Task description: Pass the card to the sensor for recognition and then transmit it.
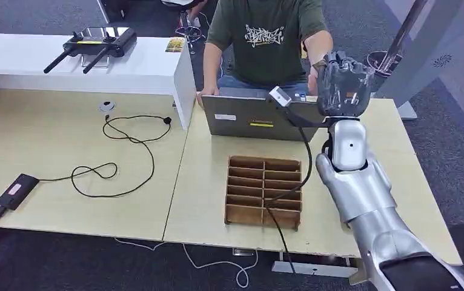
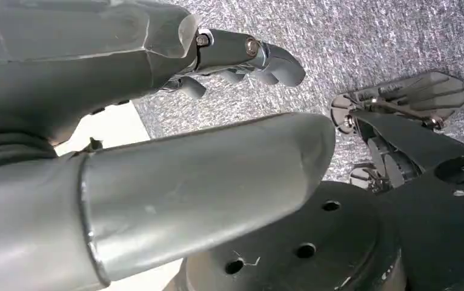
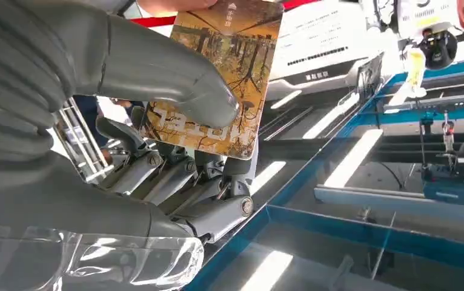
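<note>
My right hand [image 1: 343, 85] is raised over the far edge of the table, just in front of a seated person [image 1: 266, 36]. In the right wrist view its thumb [image 3: 175, 79] presses a card [image 3: 229, 73], printed with yellow-brown autumn trees, against the fingers. A person's fingertip [image 3: 175, 5] touches the card's far edge. The black power adapter [image 1: 16, 191] lies on the left table near its front edge, on a cable, far from the right hand. My left hand [image 2: 235, 57] hangs over grey carpet and holds nothing, its fingers apart.
A wooden divided tray [image 1: 264, 191] sits mid-table to the left of my right arm, a black cable running across it. A grey laptop [image 1: 254, 115] stands behind it. A white shelf [image 1: 84, 60] carries a black antenna device [image 1: 96, 43] and another card [image 1: 175, 44].
</note>
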Robot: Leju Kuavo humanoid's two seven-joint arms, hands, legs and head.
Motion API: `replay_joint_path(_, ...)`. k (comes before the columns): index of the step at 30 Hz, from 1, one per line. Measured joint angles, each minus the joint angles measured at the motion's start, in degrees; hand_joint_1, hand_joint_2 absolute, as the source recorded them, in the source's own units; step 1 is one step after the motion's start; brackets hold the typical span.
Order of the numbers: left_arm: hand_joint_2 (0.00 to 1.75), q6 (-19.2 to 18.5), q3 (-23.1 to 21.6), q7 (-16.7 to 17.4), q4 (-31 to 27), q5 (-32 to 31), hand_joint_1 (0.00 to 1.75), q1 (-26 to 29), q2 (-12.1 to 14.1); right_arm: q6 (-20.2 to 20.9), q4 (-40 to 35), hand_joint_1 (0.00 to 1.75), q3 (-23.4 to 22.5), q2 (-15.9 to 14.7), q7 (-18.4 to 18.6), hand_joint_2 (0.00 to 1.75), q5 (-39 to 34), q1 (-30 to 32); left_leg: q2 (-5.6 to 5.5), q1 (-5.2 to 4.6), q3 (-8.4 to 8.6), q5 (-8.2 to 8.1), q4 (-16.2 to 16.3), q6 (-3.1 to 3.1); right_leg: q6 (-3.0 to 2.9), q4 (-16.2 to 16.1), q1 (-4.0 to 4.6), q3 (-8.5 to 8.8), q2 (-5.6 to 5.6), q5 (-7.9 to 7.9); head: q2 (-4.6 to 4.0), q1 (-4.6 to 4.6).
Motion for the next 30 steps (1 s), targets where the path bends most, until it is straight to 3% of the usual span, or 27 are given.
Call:
replay_joint_path(10, 0.0, 0.02, -0.07, 0.0, 0.0, 0.09, 0.0, 0.0, 0.02, 0.83, 0.87, 1.75, 0.04, 0.0, 0.0, 1.75, 0.0, 0.03, 0.0, 0.0, 0.0, 0.0, 0.0, 0.0, 0.0, 0.0, 0.0, -0.01, 0.0, 0.0, 0.0, 0.0)
replay_joint_path(11, 0.0, 0.0, -0.09, 0.0, 0.0, 0.09, 0.0, 0.0, 0.02, 0.83, 0.87, 1.45, 0.04, 0.0, 0.07, 1.75, 0.0, 0.03, 0.0, 0.0, 0.0, 0.0, 0.0, 0.0, 0.0, 0.0, 0.0, -0.01, 0.0, 0.0, 0.0, -0.02)
replay_joint_path(12, 0.0, 0.0, -0.09, 0.0, 0.0, 0.09, 0.0, 0.0, 0.02, 0.83, 0.87, 0.0, 0.04, 0.0, 0.11, 1.75, 0.0, 0.03, 0.0, 0.0, 0.0, 0.0, 0.0, 0.0, 0.0, 0.0, 0.0, -0.01, 0.0, 0.0, 0.0, 0.0)
replay_joint_path(30, 0.0, 0.02, -0.15, 0.0, 0.0, 0.33, 0.0, 0.0, 0.0, 0.68, 1.05, 0.0, 0.04, 0.0, 0.26, 1.75, 0.0, 0.03, 0.01, 0.0, 0.0, 0.0, 0.0, 0.0, 0.0, 0.0, 0.0, -0.01, 0.01, 0.0, 0.0, -0.02)
